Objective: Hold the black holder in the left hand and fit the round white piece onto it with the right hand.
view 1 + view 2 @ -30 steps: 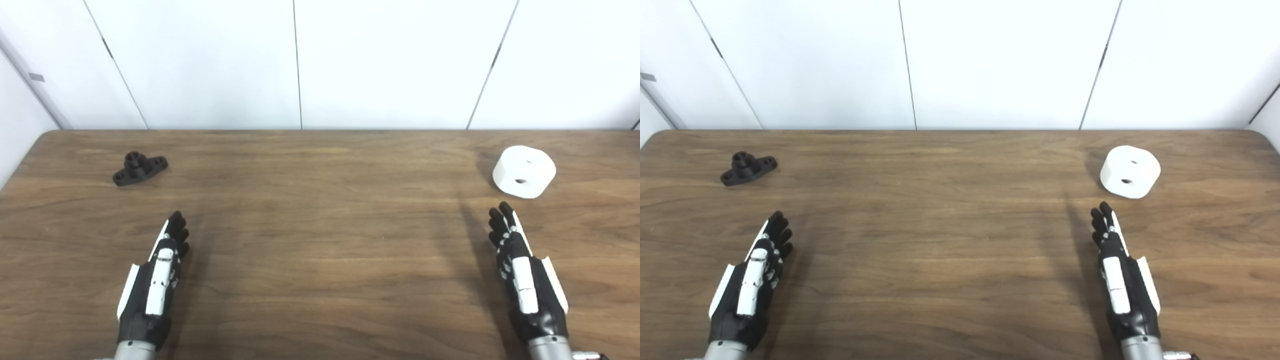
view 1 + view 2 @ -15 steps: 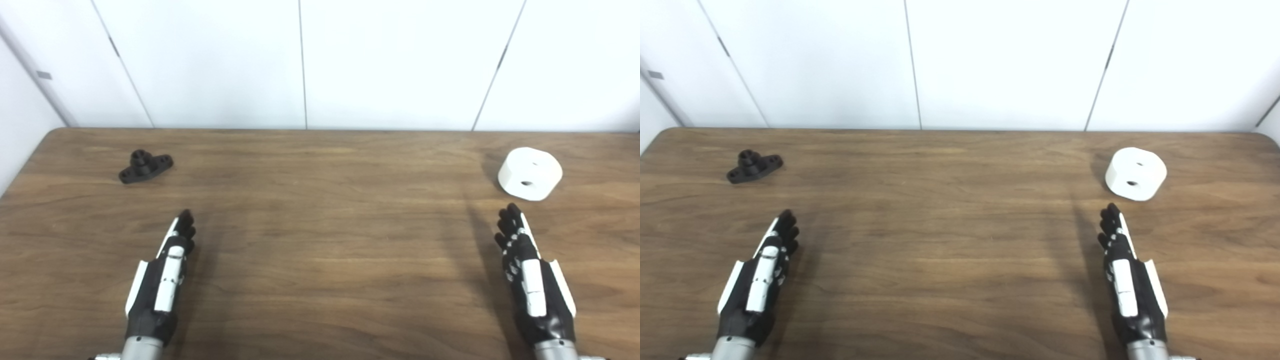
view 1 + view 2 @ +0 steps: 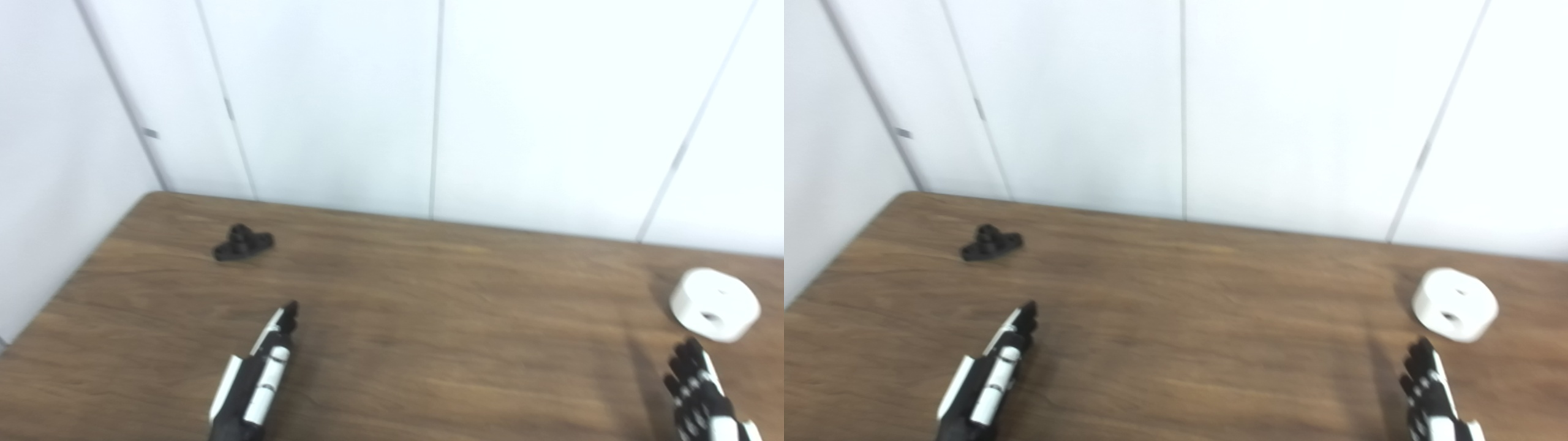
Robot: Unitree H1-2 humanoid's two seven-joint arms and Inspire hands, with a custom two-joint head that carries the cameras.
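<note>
While neither part had yet been picked up, the black holder (image 3: 242, 242) lay flat on the wooden table (image 3: 429, 318) toward its far left corner, and the round white piece (image 3: 714, 304) lay near the right edge, well apart from it. The left hand (image 3: 254, 383) was extended over the table with fingers straight and together, holding nothing, near but short of the holder. The right hand (image 3: 1430, 395) was partly cut off by the lower picture edge; its fingers were spread and empty, just short of the white piece.

The holder appeared small, rigid and light: a low base plate with two ears and a raised central boss. It was judged best taken by the ears or the edges of the base, leaving the boss exposed. Being low to the table, it would likely slide under a poorly placed pinch.

The white piece appeared to be a thick, stiff disc with a smooth curved wall and small holes in its top face and side. It was judged best gripped across its wall, thumb opposite fingers, keeping the mating hole unobstructed. The smooth surface may have been slippery.
</note>
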